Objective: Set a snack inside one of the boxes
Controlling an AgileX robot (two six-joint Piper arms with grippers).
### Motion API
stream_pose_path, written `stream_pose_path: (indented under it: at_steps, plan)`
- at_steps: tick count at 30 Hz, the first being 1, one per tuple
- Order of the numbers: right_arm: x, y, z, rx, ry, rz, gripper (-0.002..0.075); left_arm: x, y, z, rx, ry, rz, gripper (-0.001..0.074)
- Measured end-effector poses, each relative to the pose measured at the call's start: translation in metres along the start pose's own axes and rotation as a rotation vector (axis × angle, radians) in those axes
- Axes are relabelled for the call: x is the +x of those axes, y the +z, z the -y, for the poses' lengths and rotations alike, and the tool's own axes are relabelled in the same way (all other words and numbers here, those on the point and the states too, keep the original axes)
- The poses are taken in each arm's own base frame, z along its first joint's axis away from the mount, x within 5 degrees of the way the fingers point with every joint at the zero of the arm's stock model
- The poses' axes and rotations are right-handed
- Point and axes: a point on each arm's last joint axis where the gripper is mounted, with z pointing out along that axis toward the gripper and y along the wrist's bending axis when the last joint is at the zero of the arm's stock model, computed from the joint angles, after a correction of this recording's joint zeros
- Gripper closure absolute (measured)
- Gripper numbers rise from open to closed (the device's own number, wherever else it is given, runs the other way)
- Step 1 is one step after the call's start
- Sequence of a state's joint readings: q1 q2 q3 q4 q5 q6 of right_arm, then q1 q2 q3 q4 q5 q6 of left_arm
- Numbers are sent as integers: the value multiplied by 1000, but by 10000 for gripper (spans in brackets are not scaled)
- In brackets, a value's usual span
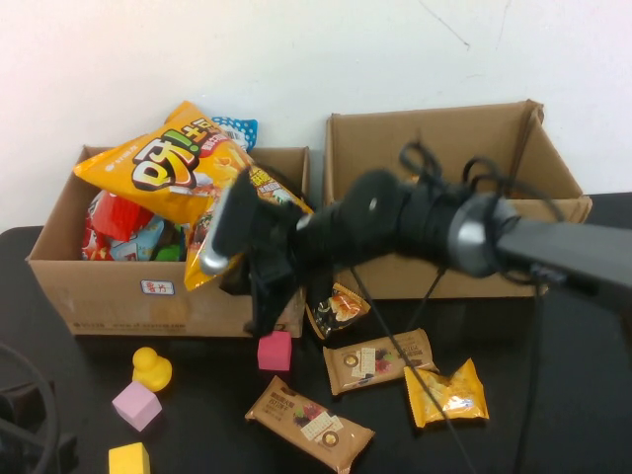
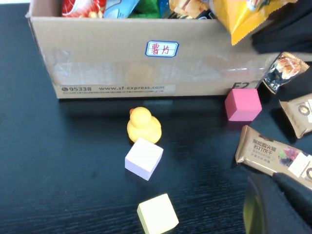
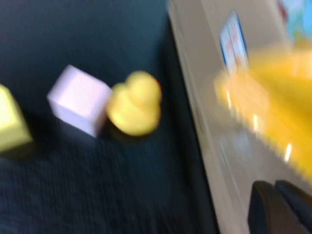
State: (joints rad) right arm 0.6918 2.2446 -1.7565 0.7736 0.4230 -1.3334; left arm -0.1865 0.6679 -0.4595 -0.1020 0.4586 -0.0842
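The low brown box [image 1: 109,296] with the red-written label [image 2: 162,48] stands at the left, heaped with snacks. A big orange chip bag [image 1: 178,168] lies on top, and its corner hangs over the box's front edge. My right gripper [image 1: 262,314] reaches across to the box's front right corner, just under that bag. Its fingers [image 3: 278,204] are pressed together with nothing between them. Loose snacks lie on the table: two brown bars [image 1: 308,419] [image 1: 377,361], a yellow packet [image 1: 446,395] and a small packet [image 1: 339,309]. My left gripper [image 2: 278,204] is shut high at the front left.
A taller cardboard box [image 1: 449,158] stands at the back right, its front partly hidden by my right arm. In front of the low box sit a yellow duck [image 1: 151,368], a pink cube [image 1: 275,351], a lilac cube [image 1: 136,405] and a yellow cube [image 1: 128,459].
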Motion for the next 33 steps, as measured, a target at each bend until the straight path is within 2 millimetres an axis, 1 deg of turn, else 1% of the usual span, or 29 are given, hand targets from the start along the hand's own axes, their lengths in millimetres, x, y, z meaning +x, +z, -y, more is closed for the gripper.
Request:
stream_pose_path:
  at_steps: [5, 8, 11, 15, 18, 21, 22, 24, 25, 27, 29, 31, 33]
  plan:
    - [-36, -47, -3, -44, 2, 49, 722, 0, -4, 0, 3, 1, 21, 737]
    - [-50, -76, -4, -43, -73, 29, 722, -1, -10, 1, 8, 9, 51, 737]
    - [-64, -112, -2, 8, -150, -9, 722, -1, -19, 1, 15, 29, 97, 737]
    - [-80, -166, -1, 116, -159, -65, 723, 0, -34, 1, 20, 79, 177, 737]
    - [-90, -215, -1, 226, -188, -113, 723, 0, -43, 1, 19, 131, 226, 737]
    - [-104, -280, -7, 377, -186, -94, 723, 1, -50, 2, 19, 163, 261, 737]
    - [-106, -297, -10, 418, -179, -81, 723, 2, -52, 2, 19, 168, 270, 737]
    - [-112, -342, -19, 517, -153, -34, 723, 1, -55, 2, 17, 189, 294, 737]
    - [-113, -360, -24, 554, -137, -14, 723, 1, -56, 2, 15, 204, 309, 737]
    - [-114, -403, -36, 641, -90, 37, 723, -1, -58, 2, 10, 241, 342, 737]
    - [-111, -437, -48, 713, -42, 87, 723, -4, -59, 2, 3, 270, 373, 737]
    - [-105, -470, -62, 784, -10, 137, 723, -7, -61, 3, -1, 284, 413, 737]
    - [-94, -495, -76, 827, 32, 173, 723, -10, -63, 3, -5, 292, 457, 737]
